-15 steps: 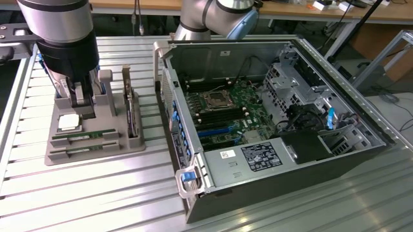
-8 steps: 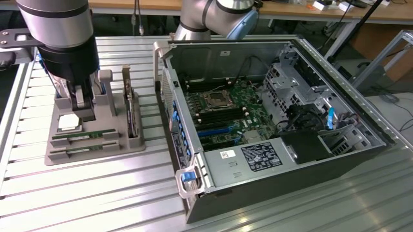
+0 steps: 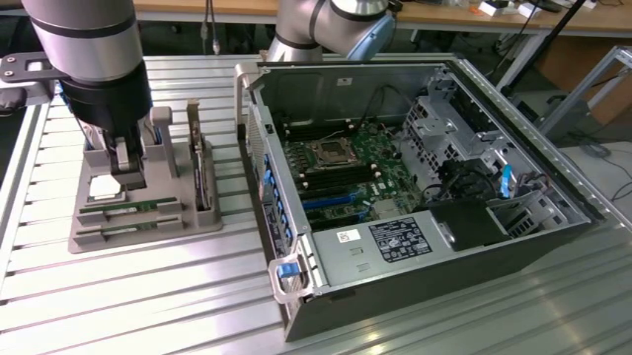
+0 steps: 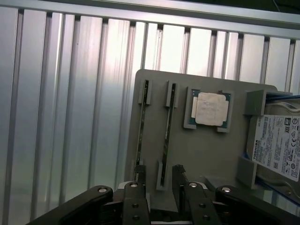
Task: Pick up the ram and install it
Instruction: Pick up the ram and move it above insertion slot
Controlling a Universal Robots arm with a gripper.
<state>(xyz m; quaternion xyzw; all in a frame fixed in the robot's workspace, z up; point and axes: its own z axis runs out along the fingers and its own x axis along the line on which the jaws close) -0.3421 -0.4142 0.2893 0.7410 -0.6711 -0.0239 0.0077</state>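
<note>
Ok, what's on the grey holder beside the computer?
Ram stick, its twin, a processor and a hard drive. The open gripper covers the sticks' near ends and that edge of the holder.

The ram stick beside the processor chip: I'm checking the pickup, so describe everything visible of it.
The ram stick is a thin, green board seen edge-on, standing on its long edge in the grey holder, each end gripped by a raised slot. Its twin stands parallel, apart. One end shows between the open pincer's fingers but lies below them; there is no contact.
</note>
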